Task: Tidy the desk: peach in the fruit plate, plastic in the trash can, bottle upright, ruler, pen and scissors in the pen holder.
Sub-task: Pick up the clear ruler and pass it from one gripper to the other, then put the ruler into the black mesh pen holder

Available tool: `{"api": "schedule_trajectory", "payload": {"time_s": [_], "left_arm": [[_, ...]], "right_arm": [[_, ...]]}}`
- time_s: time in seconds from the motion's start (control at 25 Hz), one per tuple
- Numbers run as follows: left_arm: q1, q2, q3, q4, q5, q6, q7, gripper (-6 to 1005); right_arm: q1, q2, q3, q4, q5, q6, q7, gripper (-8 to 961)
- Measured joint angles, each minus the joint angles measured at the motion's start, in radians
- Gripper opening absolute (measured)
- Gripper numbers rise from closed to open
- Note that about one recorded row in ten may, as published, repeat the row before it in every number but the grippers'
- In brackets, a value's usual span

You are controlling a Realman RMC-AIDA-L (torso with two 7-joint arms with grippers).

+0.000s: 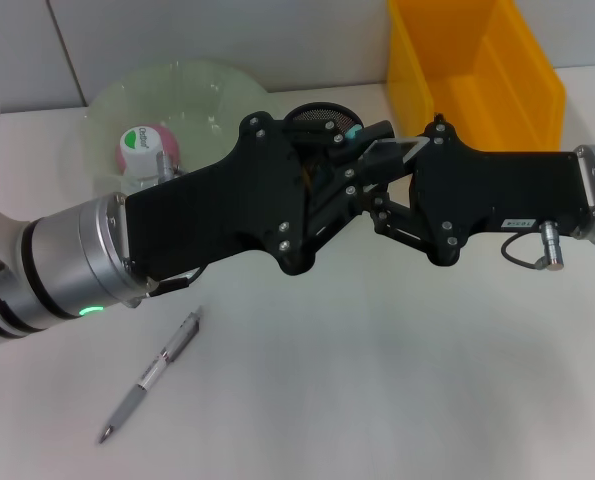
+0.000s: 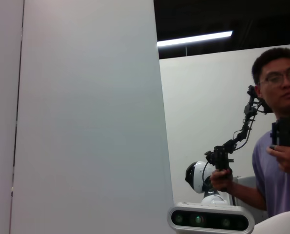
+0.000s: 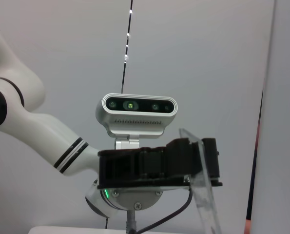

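Counter (image 1: 377,400) is white and partly hidden by the 2 black arms, which meet nose to nose just above the mesh pen holder (image 1: 322,113).

Yellow trash can (image 1: 477,70) sits at the back on the robot's right, and the part of its inside that shows has nothing in it. The green fruit plate (image 1: 192,90) is back left; no peach is visible on it, just a small pink-and-white bottle (image 1: 145,148) with a green cap that looks to be resting at its near edge. The pen holder's contents are blocked by the arms.

The left gripper (image 1: 367,150) has its jaws clamped on the clear ruler (image 3: 203,195), which is held up off the counter. The right gripper (image 1: 409,160) is right up against the ruler, but it can't be told whether it's gripping too. The ruler is probably light, stiff and slick, so pinching its flat faces near 1 end seems best.

The pen (image 1: 152,375) lies loose on the counter, front left.
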Motion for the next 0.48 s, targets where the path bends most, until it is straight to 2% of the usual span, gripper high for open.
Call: {"api": "schedule_trajectory", "payload": {"time_s": [0.24,0.48], "left_arm": [[0.0,-0.001,-0.001,0.0,-0.005,0.01,-0.006,75],[0.011,-0.002,0.017,-0.004,-0.068,0.007,0.007,224]], "right_arm": [[-0.001,0.0,-0.002,0.001,0.004,-0.004,0.004,78],[0.001,0.002,-0.006,0.007,0.004,0.003,0.009,69]]}}
